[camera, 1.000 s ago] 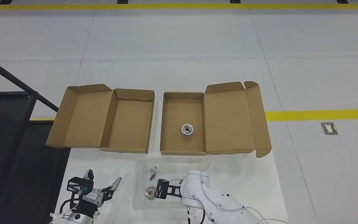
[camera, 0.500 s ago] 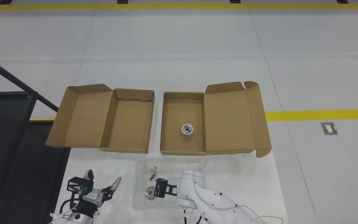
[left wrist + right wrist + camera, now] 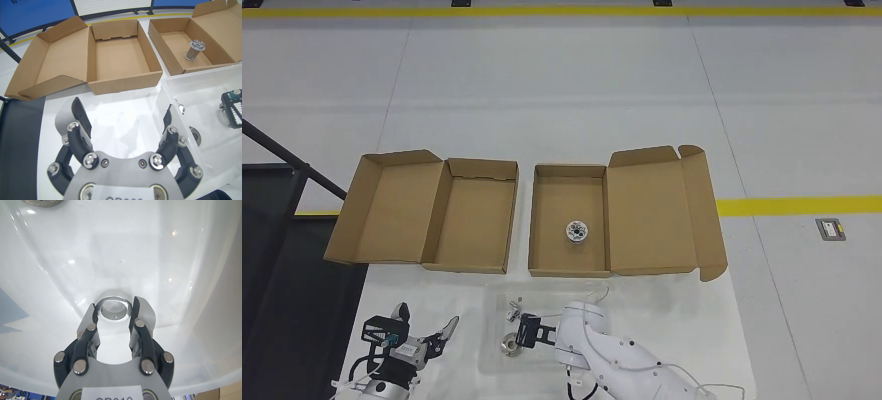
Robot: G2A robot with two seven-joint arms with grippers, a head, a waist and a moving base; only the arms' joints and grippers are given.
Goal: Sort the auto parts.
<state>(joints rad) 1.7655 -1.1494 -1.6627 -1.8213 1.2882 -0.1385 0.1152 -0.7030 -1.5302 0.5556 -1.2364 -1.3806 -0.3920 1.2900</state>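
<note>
I'm watching the clear bin (image 3: 652, 300) from overhead, while my left wrist camera is facing the cardboard boxes from just beside it and my right is peering closely inside.

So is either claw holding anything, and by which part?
The right gripper is part open above a metal ring, not holding it. The left gripper is open, empty.

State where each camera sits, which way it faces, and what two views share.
Top view: above the arms, looking down at the table; left gripper and right gripper show.
Left wrist view: behind the open left gripper, facing the cardboard boxes.
Right wrist view: over the clear bin, right gripper part open above a metal ring.
Shared: cylindrical part, top and left wrist views.
</note>
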